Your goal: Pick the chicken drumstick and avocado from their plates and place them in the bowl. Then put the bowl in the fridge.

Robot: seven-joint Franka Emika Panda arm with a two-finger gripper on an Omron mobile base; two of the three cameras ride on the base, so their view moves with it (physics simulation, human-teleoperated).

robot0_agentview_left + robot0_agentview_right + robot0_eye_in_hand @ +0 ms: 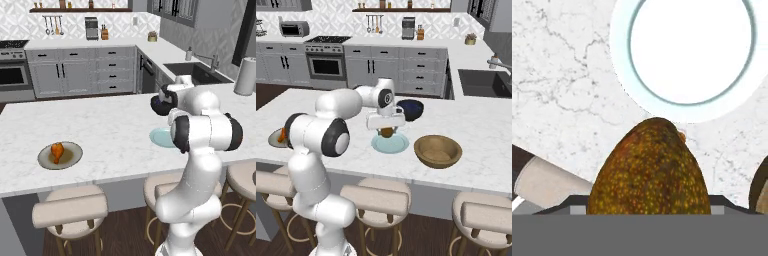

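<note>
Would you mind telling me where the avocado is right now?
The avocado is held in the gripper just above the pale teal plate, left of the wooden bowl in the right base view.

even bright rendered light, no hard shadows, soft dark patch under the wooden bowl, marble counter near washed out, teal plate centre blown white in hand view, avocado close-up soft, base views low-res
</note>
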